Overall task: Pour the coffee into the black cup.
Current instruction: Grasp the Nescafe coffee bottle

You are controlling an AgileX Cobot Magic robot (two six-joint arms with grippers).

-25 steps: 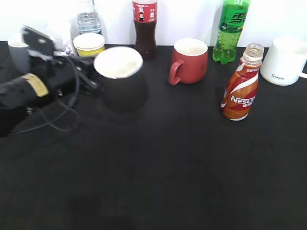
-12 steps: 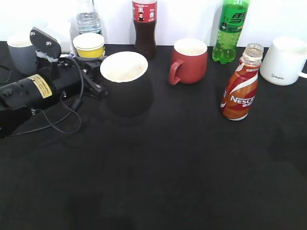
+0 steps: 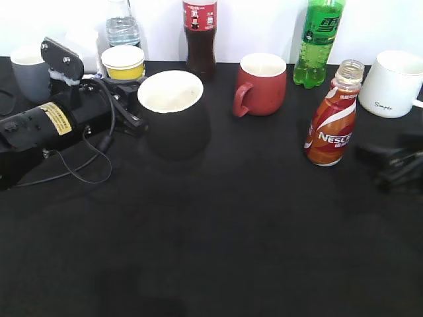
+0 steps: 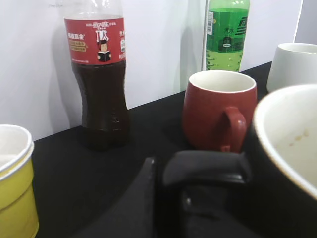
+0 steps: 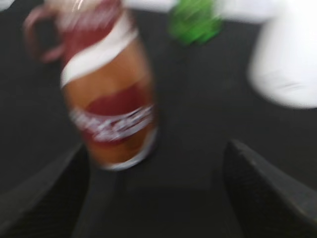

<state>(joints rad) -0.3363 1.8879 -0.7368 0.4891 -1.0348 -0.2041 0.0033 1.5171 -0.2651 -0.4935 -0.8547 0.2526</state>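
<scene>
**A:** Standing uncapped on the black table (image 3: pixel 218 251), right of centre, is the coffee (image 3: pixel 332 119) — a small curvy bottle with a clear neck and an orange-red and white swirl label lettered NESCAFE. How is it sitting?

**B:** It is sitting upright, near the green soda bottle (image 3: pixel 317 41) and the white mug (image 3: pixel 394 84) behind it. In the right wrist view the coffee is appearing blurred, just ahead of and left of the gap between two dark fingers (image 5: pixel 267 193). The right gripper (image 3: pixel 395 166) is showing as a dark smear at the right edge, apart from the bottle, its fingers spread wide.

**A:** And the black cup (image 3: pixel 173 112)?

**B:** It is being held above the table, left of centre, matte black outside, white inside, its rim tipping slightly toward the camera. The left gripper (image 3: pixel 129 112) is lying against its left side, where the handle is hidden; the left wrist view is showing the dark fingers (image 4: pixel 203 171) closing around something right at the cup wall, apparently the handle.

**A:** What is lining the far edge?

**B:** A cola bottle (image 3: pixel 199 38), a dark red mug (image 3: pixel 260 84), a yellow paper cup (image 3: pixel 123 62), a grey mug (image 3: pixel 28 69) and a water bottle (image 3: pixel 121 26).
</scene>
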